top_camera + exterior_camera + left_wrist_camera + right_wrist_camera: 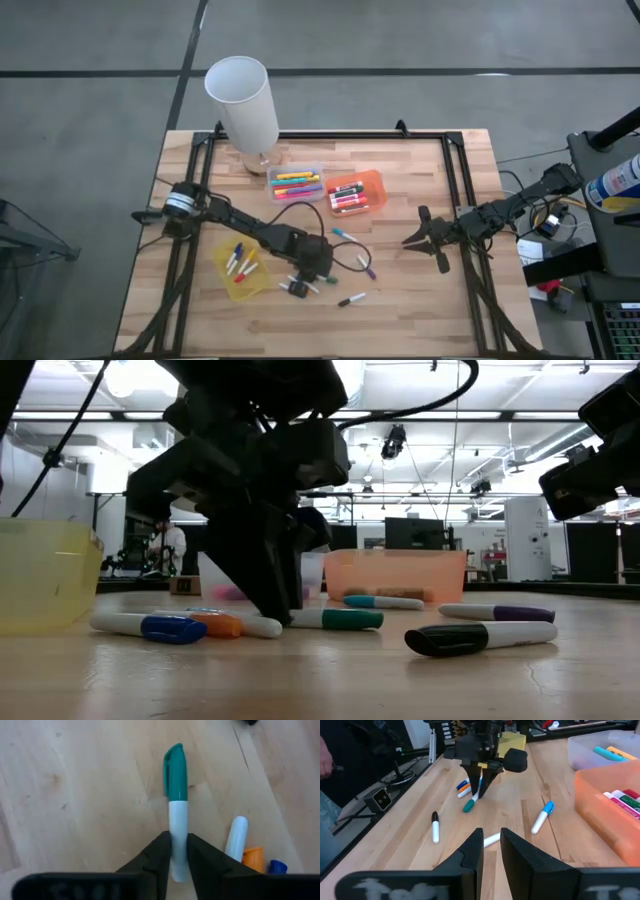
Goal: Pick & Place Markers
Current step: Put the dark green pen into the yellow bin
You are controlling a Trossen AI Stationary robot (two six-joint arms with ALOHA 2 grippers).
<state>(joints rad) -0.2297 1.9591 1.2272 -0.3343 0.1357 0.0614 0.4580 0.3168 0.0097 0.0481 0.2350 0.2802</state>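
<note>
A marker with a green cap and white barrel lies on the wooden table, to the right of the yellow tray. My left gripper stands over it, tilted down, shut on its barrel; the low view shows the marker flat on the table beside the dark fingers. Other markers lie loose close by: orange-capped, blue-capped, black-capped, purple-capped. My right gripper waits near the table's right edge, slightly open, nothing between its fingers. My left gripper pinches the white barrel of the green-capped marker between its two fingers, near the end away from the cap. The fingers come slanting down from above and from the table's left, one on each long side. The marker lies on the table.
A clear tray and an orange tray with markers stand at the back centre, a tall white cup behind them. A light-blue-capped marker lies mid-table. A black cable loops over the table beside the left arm.
</note>
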